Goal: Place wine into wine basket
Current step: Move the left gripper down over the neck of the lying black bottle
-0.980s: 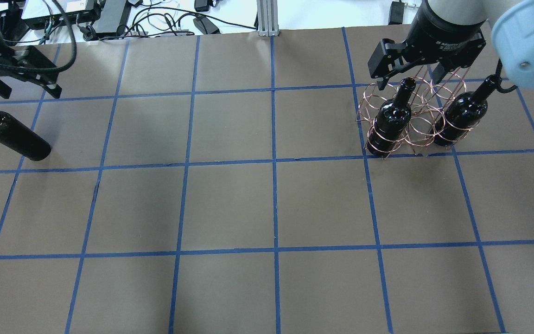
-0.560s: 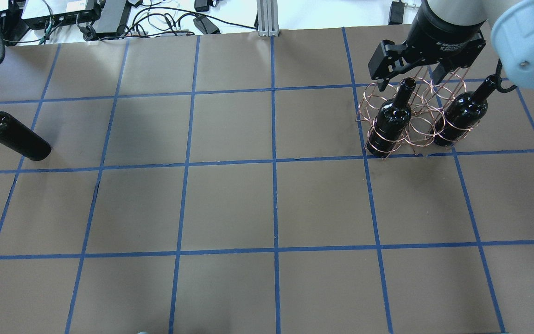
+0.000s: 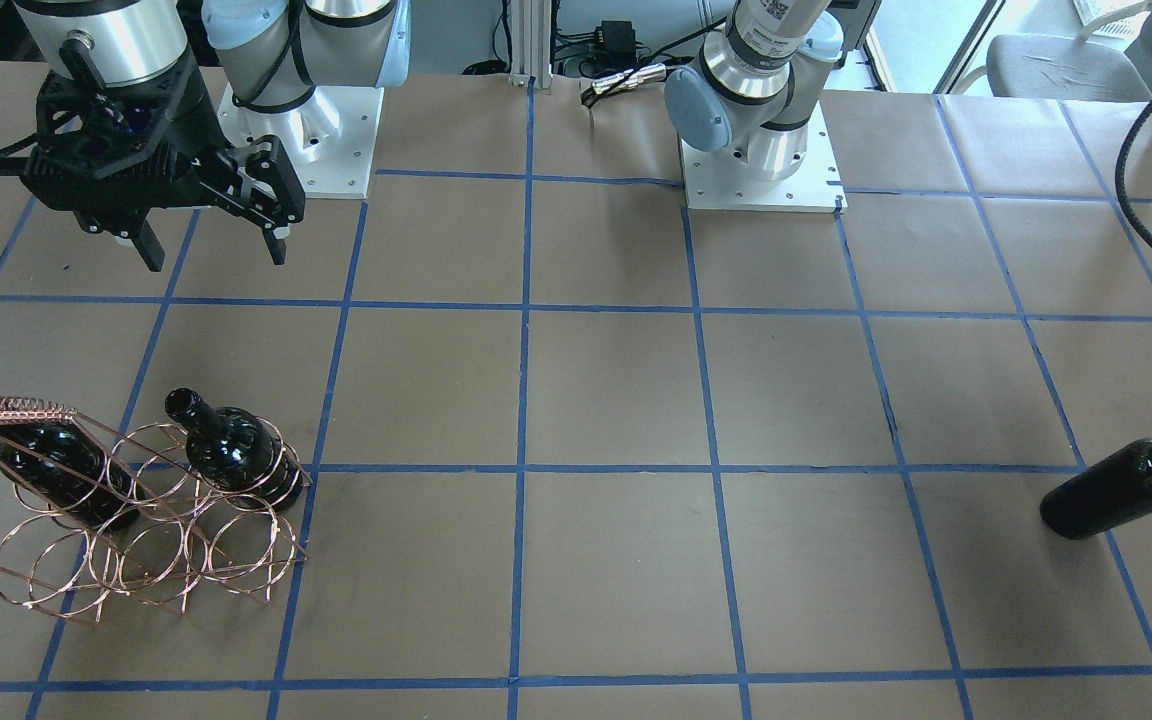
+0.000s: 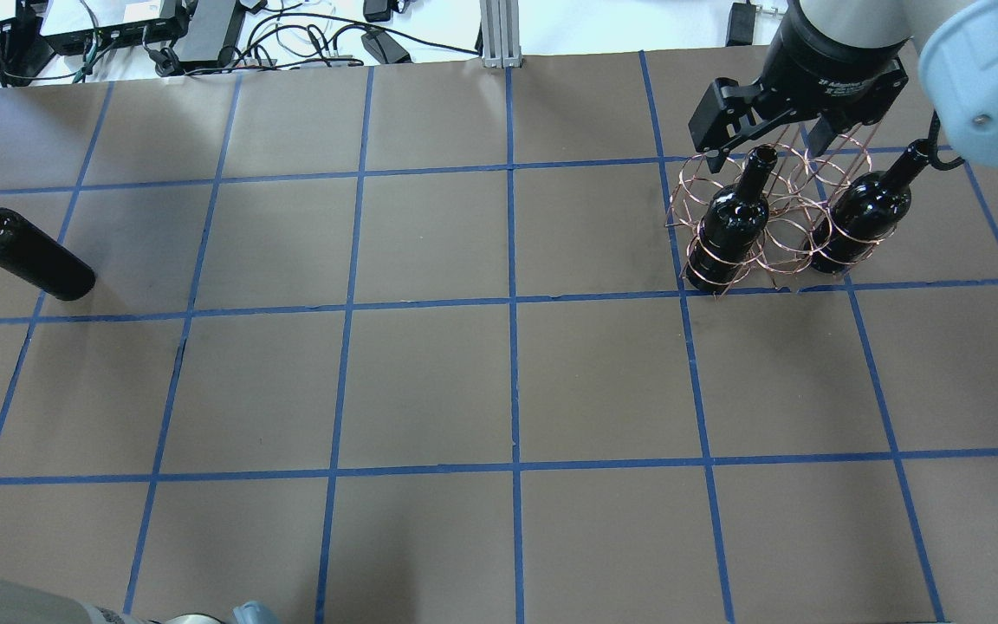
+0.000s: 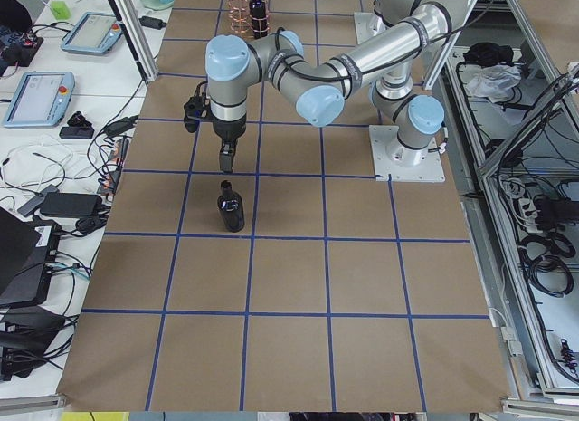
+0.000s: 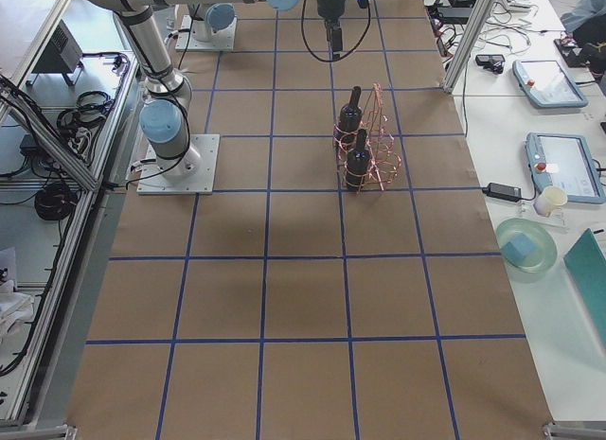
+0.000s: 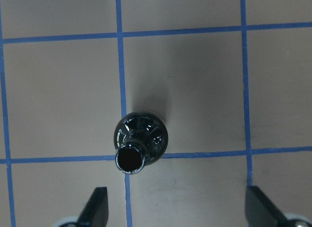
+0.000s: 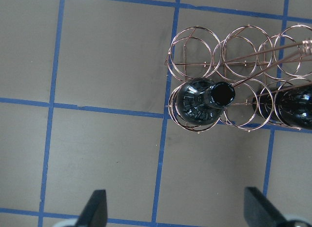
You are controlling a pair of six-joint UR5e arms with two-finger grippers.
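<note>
In the front-facing view the right pincer (image 3: 214, 250) hangs spread and holds nothing. It is above the desk (image 3: 616, 400), between the robot's base and the wine basket (image 3: 151, 545). The basket stands near the view's left edge, its woven handle (image 3: 11, 408) raised at one end. In the row nearer the robot sit a corner bottle (image 3: 233, 455) and a second bottle (image 3: 54, 475), one ring between them. The wine bottle (image 3: 1111, 495) stands by the view's right edge, well apart from the basket.

The overhead view shows the wine bottle (image 4: 27, 257) at the left edge and the wine basket (image 4: 778, 232) at the upper right. The right pincer (image 4: 765, 143) is spread above the basket.

From the exterior left camera, the left pincer (image 5: 226, 158) points down directly over the upright wine bottle (image 5: 232, 213), apart from its mouth.

The exterior right camera shows the wine basket (image 6: 379, 142) with the second bottle (image 6: 358, 166) near and the corner bottle (image 6: 350, 109) beyond it.

The left wrist camera shows the left pincer (image 7: 178, 207) spread wide and holding nothing. The wine bottle (image 7: 141, 136) shows mouth-up on a blue tape line (image 7: 195, 154), ahead of the fingertips rather than between them.

The right wrist camera shows the right pincer (image 8: 178, 207) spread. Ahead of it, the corner bottle (image 8: 195, 105) fills an end ring of the wine basket (image 8: 243, 41). The second bottle (image 8: 298, 107) is cut by the edge.
</note>
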